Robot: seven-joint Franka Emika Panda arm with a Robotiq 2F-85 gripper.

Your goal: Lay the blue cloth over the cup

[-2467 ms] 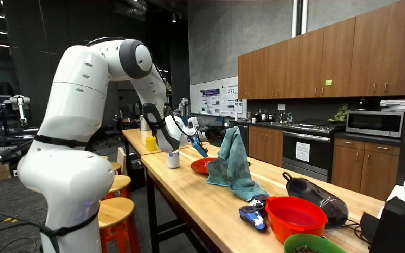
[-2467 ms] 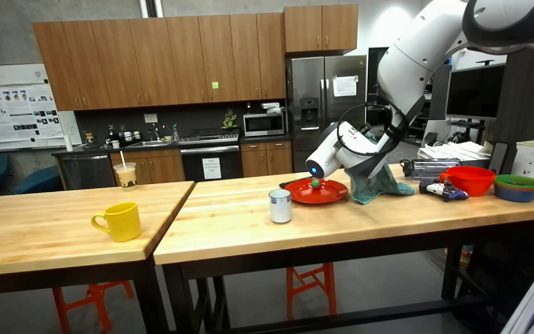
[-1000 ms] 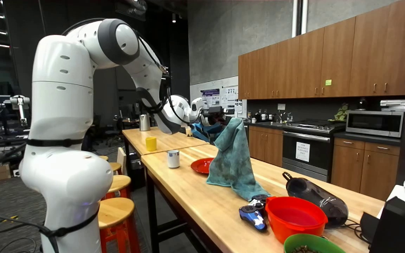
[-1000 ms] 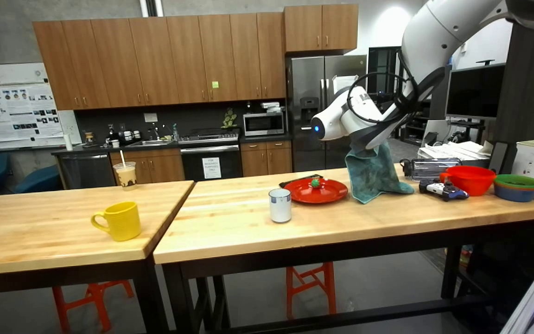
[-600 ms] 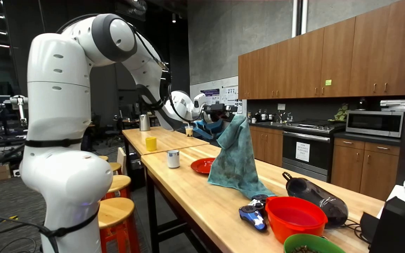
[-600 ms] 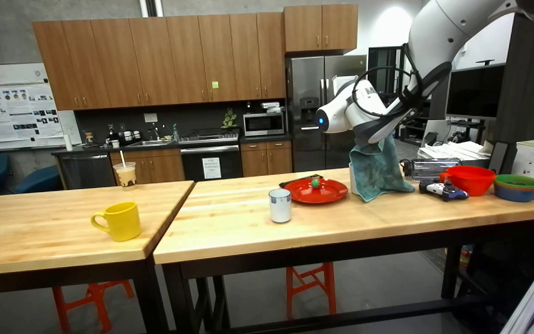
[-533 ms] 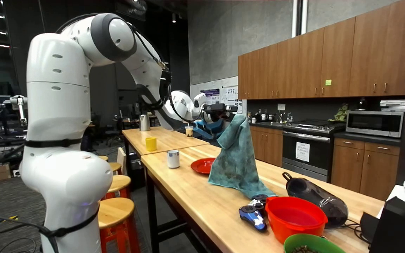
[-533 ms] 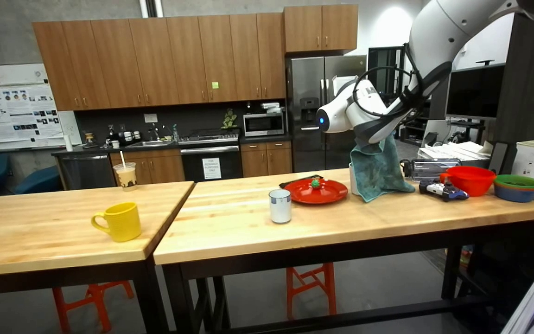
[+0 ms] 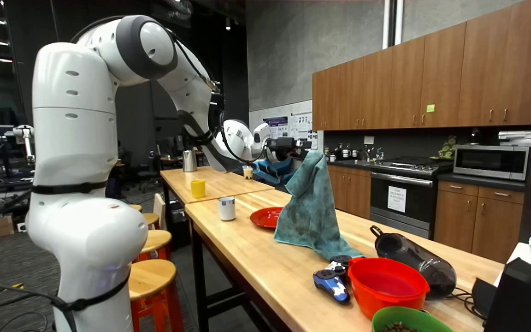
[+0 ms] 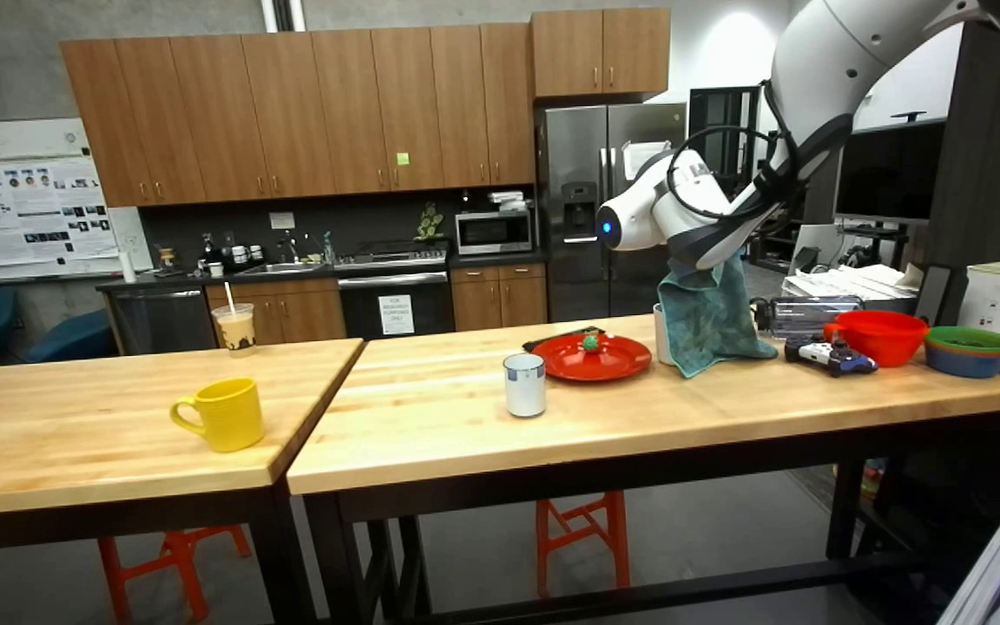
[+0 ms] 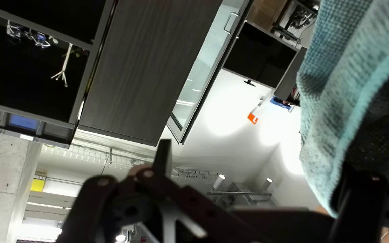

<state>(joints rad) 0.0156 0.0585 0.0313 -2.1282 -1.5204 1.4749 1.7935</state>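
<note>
Now we watch the blue cloth (image 9: 309,214), right of centre in both exterior views: its peak has just ridden up with the rising tool (image 11: 254,161), and in an exterior view a strip of white, most likely our cup (image 10: 661,336), has come bare along the cloth's left edge, just right of the red plate (image 10: 595,371). The jaws stand wide apart with nothing pinched between them, yet cloth hangs against the finger (image 11: 360,202) at the wrist view's right. So we'd call the cover mostly made but threatened; we should slip that finger loose before climbing further.
</note>
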